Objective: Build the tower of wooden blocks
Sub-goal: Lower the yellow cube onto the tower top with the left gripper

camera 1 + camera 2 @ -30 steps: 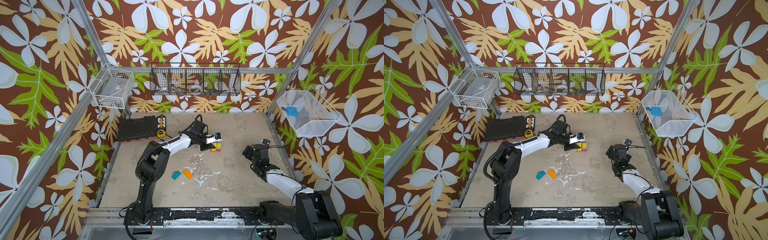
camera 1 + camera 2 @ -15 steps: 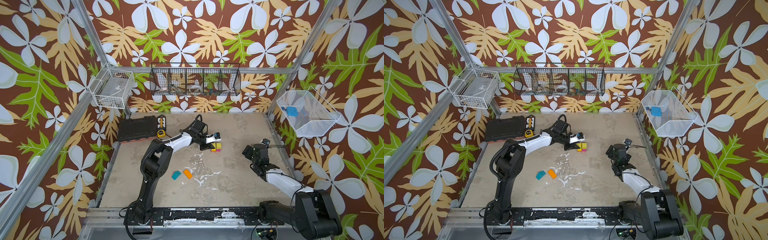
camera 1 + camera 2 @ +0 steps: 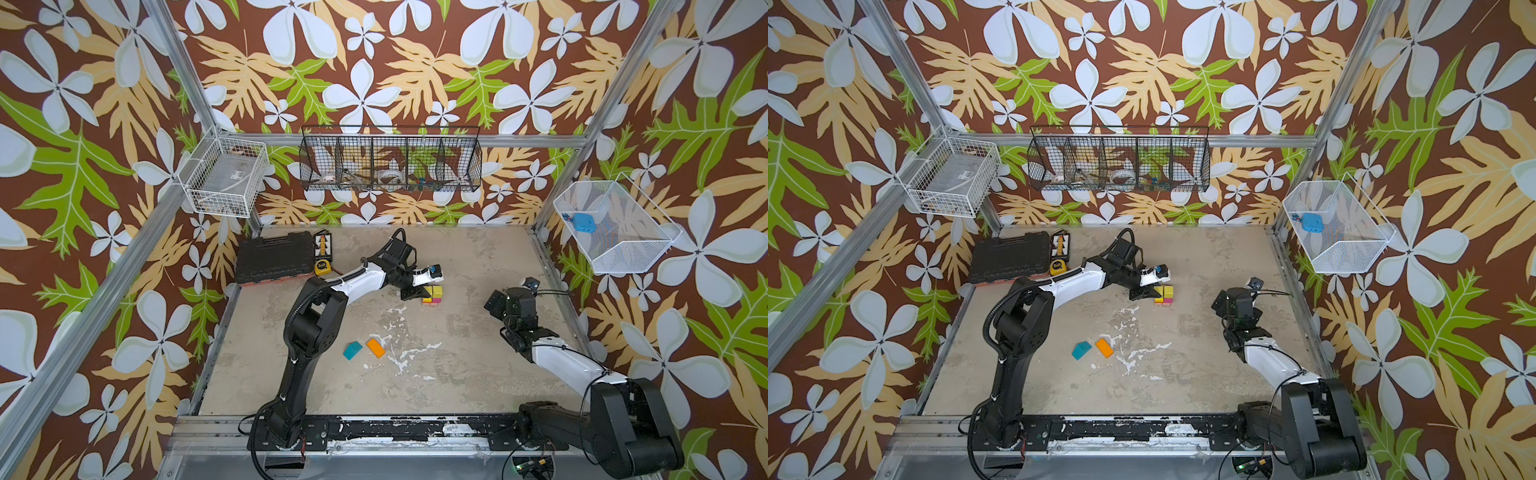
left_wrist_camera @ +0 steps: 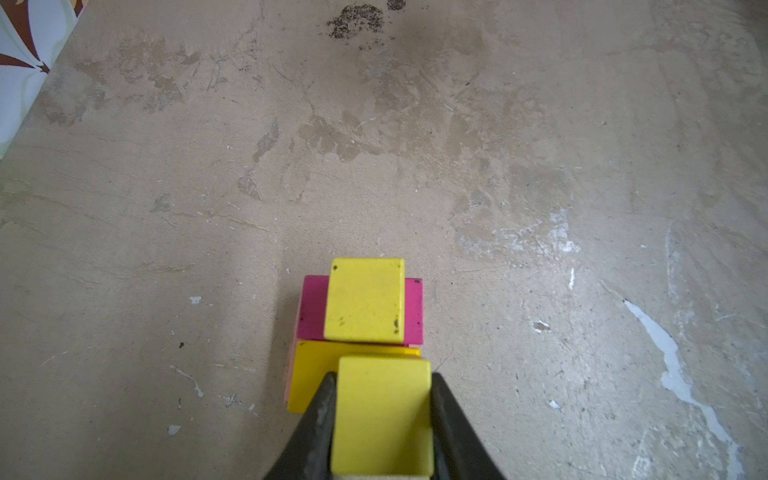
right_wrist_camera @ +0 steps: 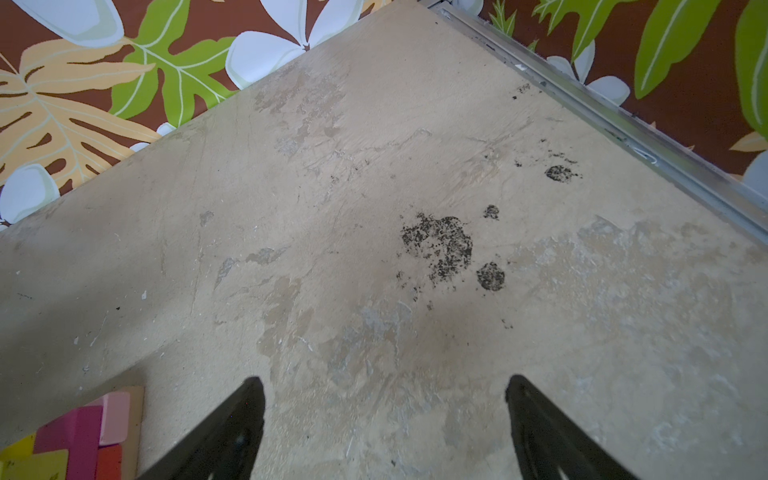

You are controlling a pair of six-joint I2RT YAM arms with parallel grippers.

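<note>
In both top views the left gripper [image 3: 413,293] hasn't budged from the tower [image 3: 434,294] this past second, only its elbow swung a bit. The teal roof piece [image 3: 352,350] and orange brick [image 3: 376,347] lie well behind its fingers.

Left wrist: fingers [image 4: 322,407] pinching a yellow-green cube [image 4: 382,415] over the yellow brick [image 4: 307,382], with the second cube [image 4: 365,303] just ahead. It looks seated, so I'd guess release is next.

Right wrist: right gripper [image 5: 384,386] spread wide and empty, tower off to one side.
</note>
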